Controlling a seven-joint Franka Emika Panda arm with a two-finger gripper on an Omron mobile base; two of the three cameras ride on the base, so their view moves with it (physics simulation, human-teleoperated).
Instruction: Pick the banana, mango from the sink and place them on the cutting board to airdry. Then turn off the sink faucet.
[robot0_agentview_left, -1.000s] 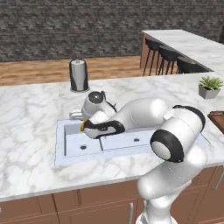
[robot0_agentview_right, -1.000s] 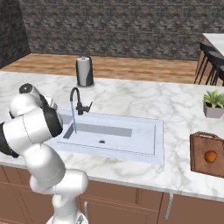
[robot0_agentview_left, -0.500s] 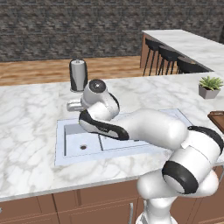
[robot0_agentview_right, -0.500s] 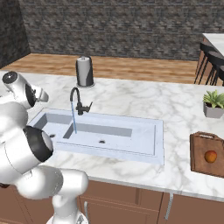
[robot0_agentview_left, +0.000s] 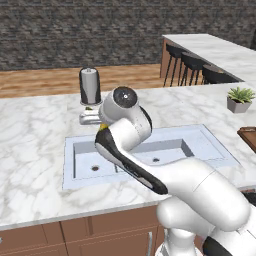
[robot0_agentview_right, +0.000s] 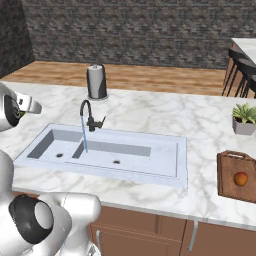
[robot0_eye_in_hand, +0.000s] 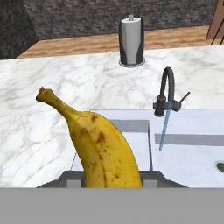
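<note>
- Since the earlier frame, arm swung left, wrist now raised over the sink's (robot0_agentview_right: 165, 167) left end.
- Tool (robot0_eye_in_hand: 111, 183): clamped on banana (robot0_eye_in_hand: 103, 151), fruit upright above small basin.
- Sink faucet (robot0_agentview_right: 88, 116): water running.
- Mango (robot0_agentview_right: 240, 178): on cutting board (robot0_agentview_right: 227, 170), right bench (robot0_agentview_right: 200, 120).
- Paper-towel holder (robot0_agentview_right: 97, 81): behind faucet.

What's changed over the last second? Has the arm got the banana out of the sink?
The arm has swung up and over toward the left end of the sink, its hand rising from over the basin. The pincer stays shut on the banana, now lifted above the basin. Unchanged: the mango sits on the cutting board, and the faucet keeps running.
</note>
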